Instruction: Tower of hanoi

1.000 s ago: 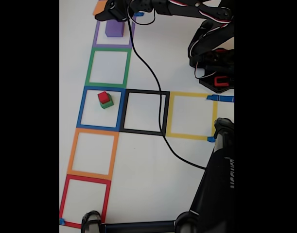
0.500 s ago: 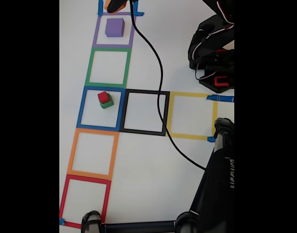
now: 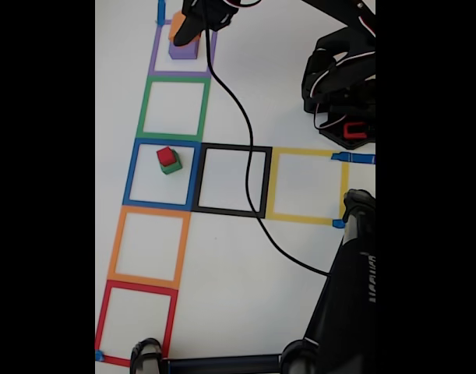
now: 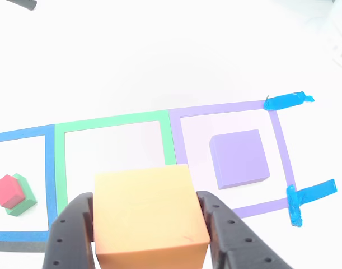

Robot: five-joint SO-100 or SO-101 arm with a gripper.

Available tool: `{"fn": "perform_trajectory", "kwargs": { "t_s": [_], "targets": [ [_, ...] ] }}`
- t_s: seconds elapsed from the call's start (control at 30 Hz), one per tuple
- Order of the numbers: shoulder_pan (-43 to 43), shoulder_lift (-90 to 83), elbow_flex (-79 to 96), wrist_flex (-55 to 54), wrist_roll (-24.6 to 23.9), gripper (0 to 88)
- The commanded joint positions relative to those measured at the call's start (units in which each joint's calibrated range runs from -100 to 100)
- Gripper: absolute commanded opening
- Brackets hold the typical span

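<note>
- Holding the orange cube between both fingers of my gripper, clenched on its two side faces; in the fixed view the cube is sitting up by the purple cube, at the top of the column of taped squares.
- Judging the step as moving to the green square: I am carrying the orange cube past the purple cube, which is lying flat inside the purple square.
- Doing it well, I am thinking, means centring over the green square, keeping the orange edges parallel to it, lowering until the cube rests inside it, and only then letting go.
- Watching the size: the orange cube is looking large in the close view, but whether it is the bigger one I cannot tell.
- Leaving alone the red cube on the green cube in the blue square.
- Minding the black cable trailing across the black square.
- Reading labels: lettering on the dark post at lower right is too blurred to read.
</note>
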Motion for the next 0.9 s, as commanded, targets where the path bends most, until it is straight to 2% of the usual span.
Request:
{"fn": "perform_trajectory", "kwargs": {
  "t_s": [0.0, 0.2, 0.33, 0.6, 0.87],
  "targets": [
    [-0.97, -1.9, 17.04, -21.29, 0.0, 5.5],
    [-2.98, 4.16, 36.49, -50.12, 0.0, 5.5],
    [-5.57, 10.21, 43.22, -64.61, 0.0, 5.5],
    [-8.16, 23.29, 50.31, -86.96, 0.0, 5.5],
    [-5.57, 41.86, 49.04, -108.17, 0.0, 5.5]
  ]
}}
